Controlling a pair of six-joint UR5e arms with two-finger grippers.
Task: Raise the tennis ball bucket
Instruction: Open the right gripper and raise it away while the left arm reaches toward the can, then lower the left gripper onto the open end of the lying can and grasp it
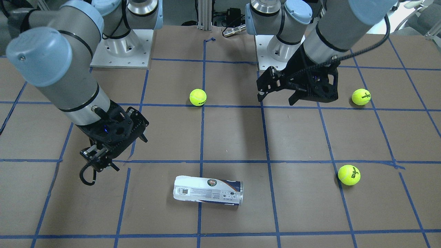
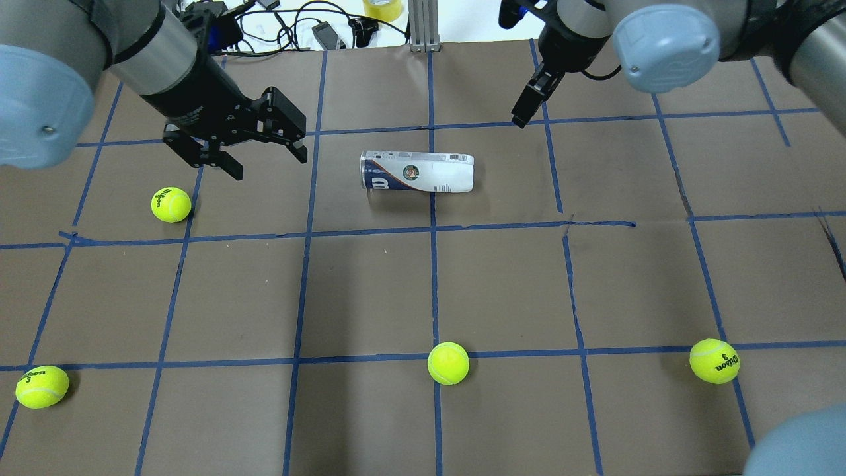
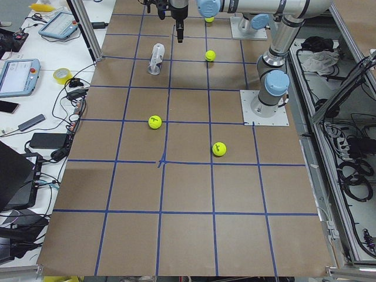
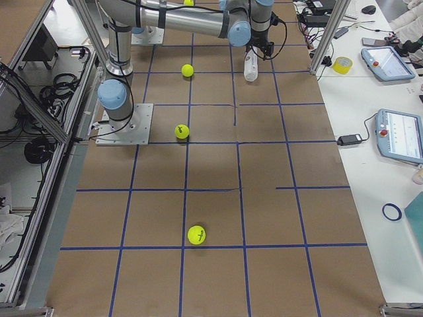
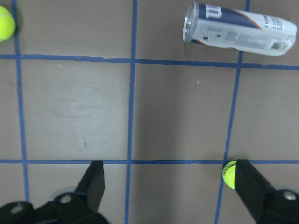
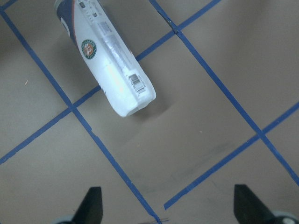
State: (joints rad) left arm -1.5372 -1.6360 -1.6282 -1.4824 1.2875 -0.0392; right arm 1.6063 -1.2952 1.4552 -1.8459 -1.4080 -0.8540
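Tennis ball bucket (image 2: 416, 172) lies on its side on the brown worktop (image 2: 370, 297), toward the edge farthest from the robot's base and about midway along that edge. Its metallic rim points to the robot's left and its white end to the robot's right. Nothing touches it. The left gripper (image 2: 268, 160) hovers off the rim end with its jaws spread wide and nothing between them. The right gripper (image 1: 100, 165) hangs off the white end; its wrist view shows both fingers (image 6: 91, 207) far apart and empty too. The task looks to be at the approach stage: neither arm is over the can, and no grasp has begun. Which arm will take it cannot be told from here. The next move calls for one gripper to come directly above the can's middle, turn so its fingers straddle the cylinder across its width, then descend and close. It should probably grip gently, since thin opaque plastic may buckle or roll away. Loose tennis balls (image 2: 171, 204) lie well apart from the can and should not interfere.
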